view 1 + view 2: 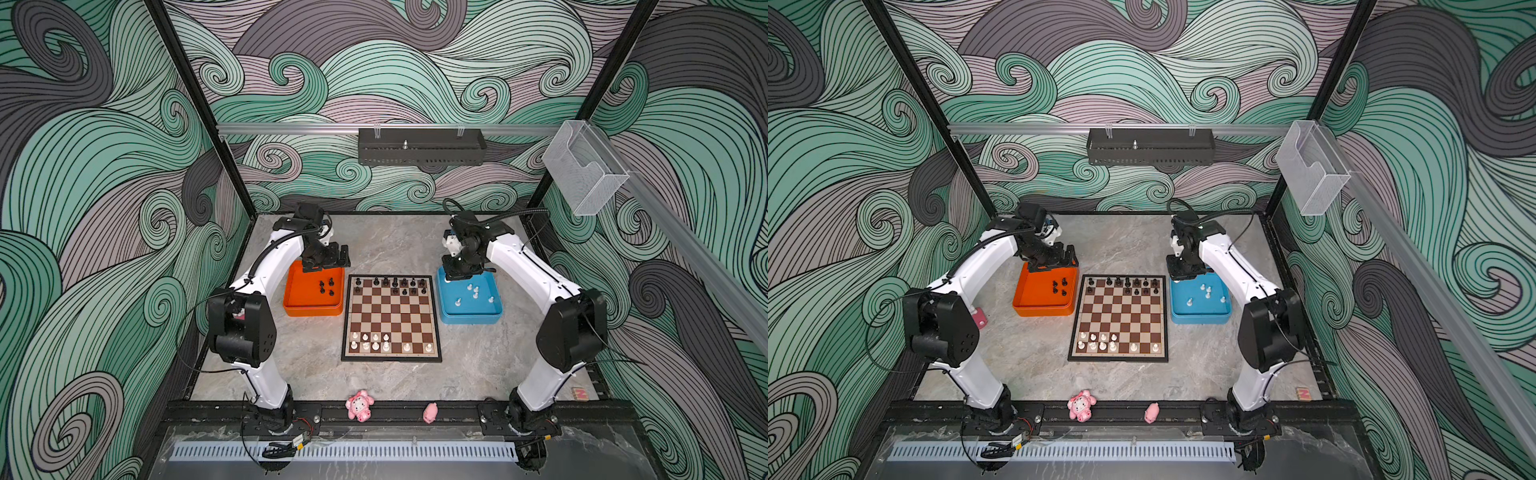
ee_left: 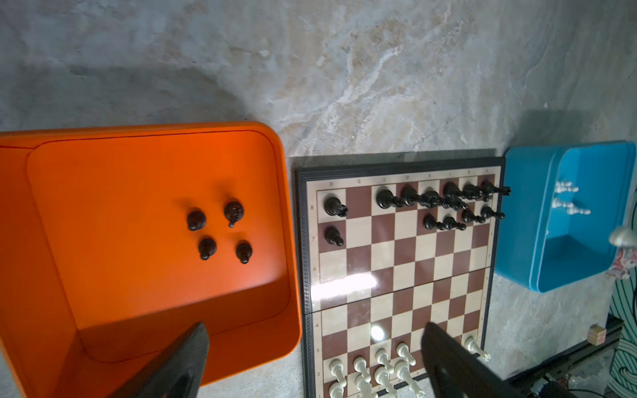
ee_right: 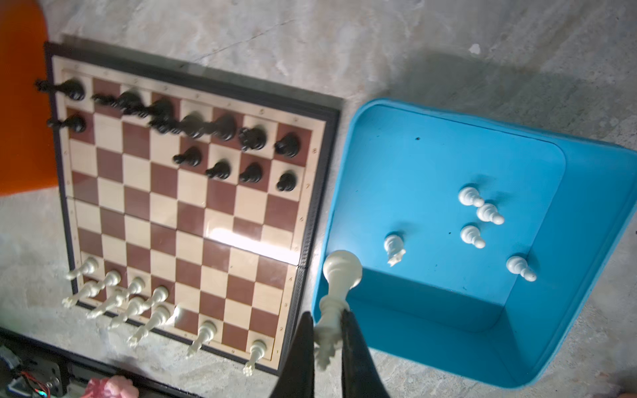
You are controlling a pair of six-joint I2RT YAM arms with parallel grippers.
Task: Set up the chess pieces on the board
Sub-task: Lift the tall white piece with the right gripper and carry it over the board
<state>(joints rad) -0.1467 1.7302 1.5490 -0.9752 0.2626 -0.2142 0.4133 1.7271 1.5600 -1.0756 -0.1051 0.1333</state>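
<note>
The right gripper [image 3: 327, 318] is clamped on a tall white piece [image 3: 342, 272]. It pinches the upper stem, so the crown is half hidden between the fingers and its kind cannot be told. The piece hangs tilted over the blue tray [image 3: 586, 179], at the edge beside the board [image 3: 220, 220]. In both top views the wrist covers this grip. Five loose white pieces [image 3: 470, 236] stand on the tray floor.

The left gripper [image 2: 313, 336] is spread wide and holds nothing, above the far edge of the orange tray [image 2: 103, 224], where four loose black pieces [image 2: 234, 211] stand.

The board lies mid-bench between the two trays. The black men [image 1: 395, 282] along its far edge overlap too much to name. The white men [image 1: 365, 343] crowd its near left corner, and the left wrist view cuts some of them off
</note>
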